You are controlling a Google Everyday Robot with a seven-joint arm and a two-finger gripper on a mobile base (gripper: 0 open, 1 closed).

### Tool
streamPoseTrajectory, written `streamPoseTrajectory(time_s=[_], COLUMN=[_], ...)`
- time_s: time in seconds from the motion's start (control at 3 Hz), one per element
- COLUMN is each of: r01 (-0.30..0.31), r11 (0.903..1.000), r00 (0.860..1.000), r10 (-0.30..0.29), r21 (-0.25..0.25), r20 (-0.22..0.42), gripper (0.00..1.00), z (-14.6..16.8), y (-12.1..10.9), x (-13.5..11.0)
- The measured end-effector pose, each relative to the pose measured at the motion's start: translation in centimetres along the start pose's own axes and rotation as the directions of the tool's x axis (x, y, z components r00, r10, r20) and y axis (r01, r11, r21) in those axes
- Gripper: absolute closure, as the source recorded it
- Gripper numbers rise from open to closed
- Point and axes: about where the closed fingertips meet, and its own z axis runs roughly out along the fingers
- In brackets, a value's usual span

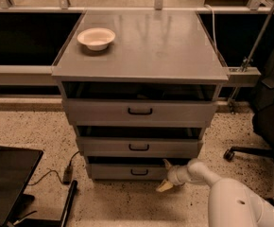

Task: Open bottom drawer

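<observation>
The bottom drawer point(113, 171) sits lowest in the grey cabinet, immediately left of the pincer point(166, 175). Its flat front faces the camera and a dark gap shows above it. Being sheet metal on runners, it will likely feel stiff and fairly heavy, and the smooth front offers purchase at its top edge. The sensible places to take hold are that top edge and its small black loop handle point(139, 172), which lies a little left of the pincer, at about the same height.

The pincer hovers by the right end of the drawer front with its two tan fingers point(165, 186) spread apart, gripping nothing. It would need to shift left to reach the loop.

Directly above and left of the pincer comes the middle drawer point(104, 146), then the top drawer point(99, 111), each with a bigger handle that could be mistaken for the target. Far above, on the cabinet's surface point(151, 41), rests a white bowl point(96, 38).

Well to the left on the floor lie a cable point(56, 171) and a black flat panel point(9, 174). To the right stands a dark chair point(269, 126). The robot's own white arm point(231, 200) reaches in from the right, leaving most of the floor in front clear.
</observation>
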Motion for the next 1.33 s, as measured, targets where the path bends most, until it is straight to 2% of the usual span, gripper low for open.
streamPoseTrajectory(time_s=[1.0,1.33], r01=[0.0,0.0], r11=[1.0,1.0], r00=[1.0,1.0], r10=[0.0,0.0], r21=[0.0,0.0], r20=[0.0,0.0], gripper=[0.93,1.0], z=[-0.03,-0.74], y=[0.0,-0.2], x=[-0.01,-0.45])
